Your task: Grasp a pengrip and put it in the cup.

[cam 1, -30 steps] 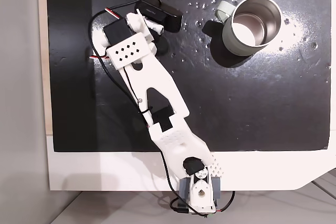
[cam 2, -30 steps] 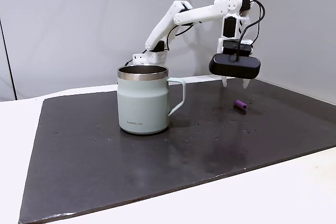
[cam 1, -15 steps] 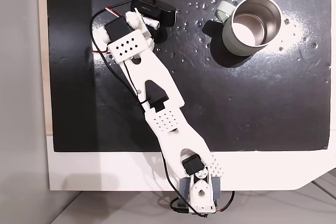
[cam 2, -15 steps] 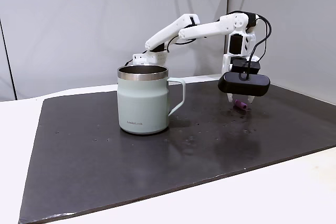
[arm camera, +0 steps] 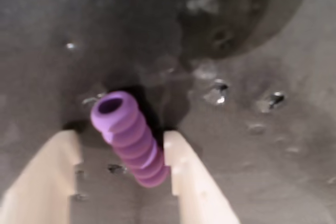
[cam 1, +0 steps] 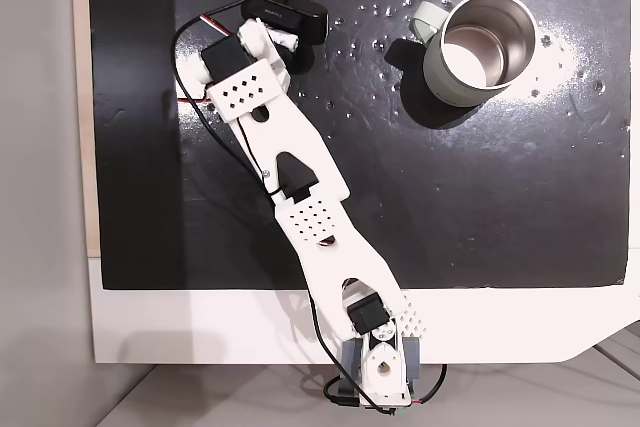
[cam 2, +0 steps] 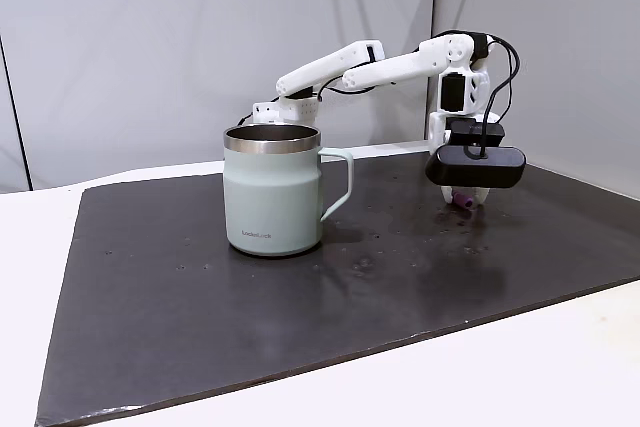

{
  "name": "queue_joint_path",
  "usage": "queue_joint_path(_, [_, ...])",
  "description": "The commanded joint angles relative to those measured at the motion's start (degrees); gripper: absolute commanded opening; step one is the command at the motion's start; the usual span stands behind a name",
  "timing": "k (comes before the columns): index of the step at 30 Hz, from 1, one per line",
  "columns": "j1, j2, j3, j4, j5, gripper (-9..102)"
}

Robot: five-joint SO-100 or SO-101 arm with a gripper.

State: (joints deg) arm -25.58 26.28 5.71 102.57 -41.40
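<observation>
The pengrip [arm camera: 128, 137], a small light-purple ribbed cylinder, lies on the black mat between my two pale fingers [arm camera: 194, 177] in the wrist view, nearer the right one. A gap shows on its left side. My gripper [arm camera: 122, 139] is open and down at the mat. In the side fixed view the gripper [cam 2: 462, 195] hangs under the black wrist camera [cam 2: 476, 165], with the pengrip [cam 2: 463, 204] showing just below it. The cup [cam 2: 272, 192], a pale grey-white steel mug with a loop handle, stands upright well to the left there. From above, the cup [cam 1: 480, 47] sits at the upper right.
A black mat [cam 1: 480, 197] covers most of a white table [cam 1: 200, 327]. The white arm [cam 1: 300, 207] stretches from its base [cam 1: 375, 372] at the bottom edge up to the top left. Small shiny specks [cam 1: 385, 2] dot the mat near the cup.
The arm has reached farther out and the gripper has come down from above the mat to straddle the pengrip. Cup and pengrip have not moved.
</observation>
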Motion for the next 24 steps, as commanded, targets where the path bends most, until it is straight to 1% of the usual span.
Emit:
queue_joint_path(1, [1.23,0.35,-3.25,0.53,0.0,2])
queue_joint_path(2, [1.32,0.35,-3.52,0.53,0.0,0])
queue_joint_path(10, [2.9,3.87,-3.08,0.62,1.67,0])
queue_joint_path(19, [7.03,26.54,8.09,0.79,8.61,0])
queue_joint_path(24, [11.43,41.31,15.29,0.79,9.67,0])
